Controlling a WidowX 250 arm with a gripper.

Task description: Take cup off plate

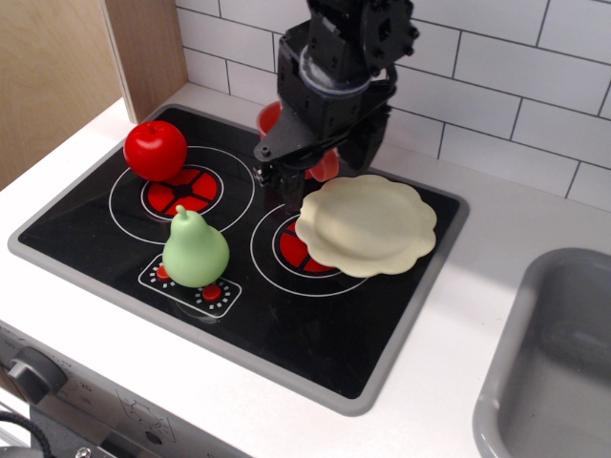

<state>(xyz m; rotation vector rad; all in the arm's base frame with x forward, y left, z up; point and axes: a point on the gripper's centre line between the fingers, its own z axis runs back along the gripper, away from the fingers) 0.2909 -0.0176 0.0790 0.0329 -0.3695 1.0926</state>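
The pale cream plate (368,225) with a wavy rim lies on the right front burner of the toy stove, and nothing stands on it. The coral-red cup (326,168) stands on the stove top just behind the plate's left edge, off the plate. The black arm hides most of it, so only red slivers show. My gripper (278,187) hangs in front of the cup, above the black stove top. Its fingers stand apart and hold nothing.
A shiny red apple (155,150) sits on the left back burner. A green pear (195,250) stands at the front by the stove knobs. A wooden panel (67,67) rises at the left, a tiled wall at the back, and a grey sink (554,353) at the right.
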